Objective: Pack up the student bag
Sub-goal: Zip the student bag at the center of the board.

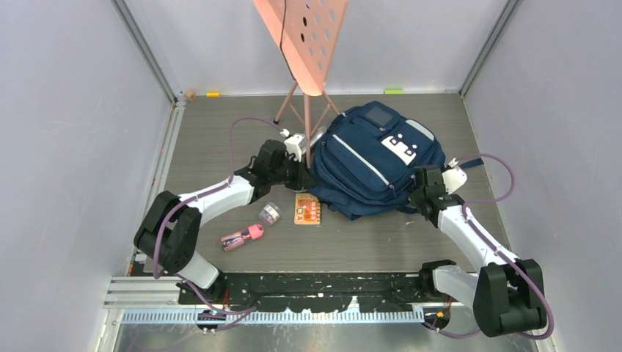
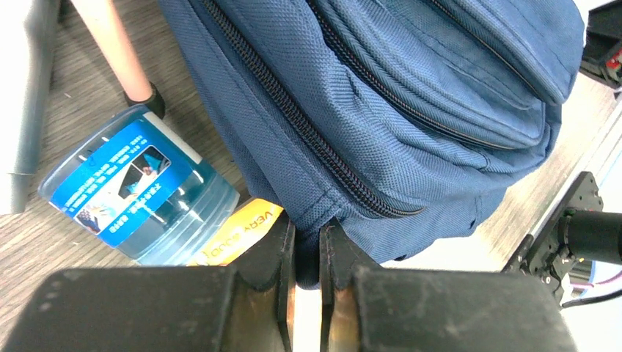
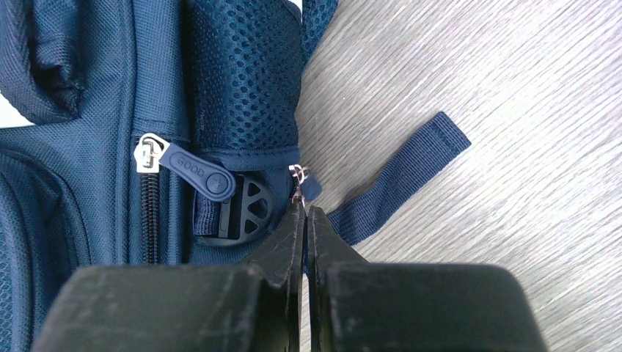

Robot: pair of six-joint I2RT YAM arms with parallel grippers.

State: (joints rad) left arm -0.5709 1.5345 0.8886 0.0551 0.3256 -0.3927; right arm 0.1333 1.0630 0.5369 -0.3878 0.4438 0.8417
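Observation:
The student bag [image 1: 374,165], navy blue with grey patches, lies at the middle right of the table. My left gripper [image 1: 299,174] is at its left edge. In the left wrist view the gripper [image 2: 306,235] is shut on a fold of the bag's fabric [image 2: 411,110] below a closed zipper. My right gripper [image 1: 419,192] is at the bag's near right corner. In the right wrist view it [image 3: 306,213] is shut on a small blue zipper pull [image 3: 309,183] of the bag [image 3: 88,147]. A second pull marked GOOD [image 3: 194,170] hangs free.
A pink perforated stand [image 1: 304,44] rises on thin legs behind the bag. An orange card [image 1: 307,209], a small clear jar [image 1: 270,213] and a pink item [image 1: 242,237] lie in front. A blue-labelled clear jar [image 2: 136,194] lies by my left gripper. A loose strap [image 3: 400,187] trails on the table.

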